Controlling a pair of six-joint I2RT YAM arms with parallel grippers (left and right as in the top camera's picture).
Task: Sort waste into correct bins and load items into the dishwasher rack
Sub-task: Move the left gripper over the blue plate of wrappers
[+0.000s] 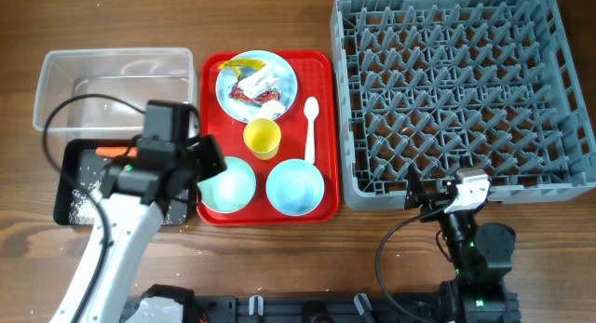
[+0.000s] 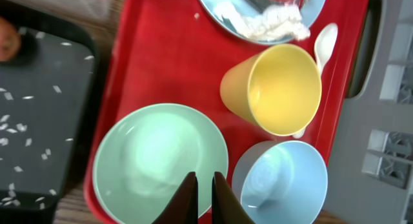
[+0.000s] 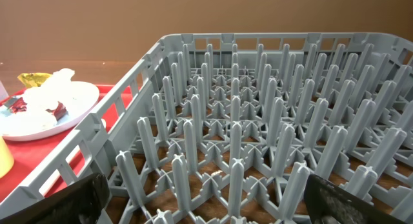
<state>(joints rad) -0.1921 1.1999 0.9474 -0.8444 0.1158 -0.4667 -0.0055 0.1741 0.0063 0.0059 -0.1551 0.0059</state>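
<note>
the left tool (image 2: pixel 203 193) hangs over the far left rim of the left bowl (image 2: pixel 161 161). its fingers are drawn narrow, with only a slit between them, and i can't tell whether the rim sits in that slit. the right tool (image 3: pixel 208 208) is spread wide at the near edge of the rack (image 3: pixel 258 140) and holds nothing.

risks, as i judge them: a thin pinch on a smooth, sloped rim could let the bowl slide out or tip as it lifts. the second bowl (image 2: pixel 282 179) and the cup (image 2: pixel 277 88) stand just beside it, so a swing to the right could knock the cup onto the spoon (image 2: pixel 322 40). the plate (image 1: pixel 256 84), at the far end of the red tray (image 1: pixel 321 74), carries wrappers (image 1: pixel 250 90), tissue (image 1: pixel 271 108) and a yellow scrap (image 1: pixel 246 62). loading it uncleared would carry waste into the rack. light wrappers might also cling to a finger and drop on the counter (image 1: pixel 307 267).

rice (image 2: pixel 19 130) and the carrot (image 1: pixel 115 153) lie in the black tray (image 1: pixel 76 169), left of the red one, and the tub (image 1: pixel 112 81) sits beyond it. the left arm covers much of the black tray from above. the carrot is cut off and blurred in the wrist view. i see no brown lump anywhere.
</note>
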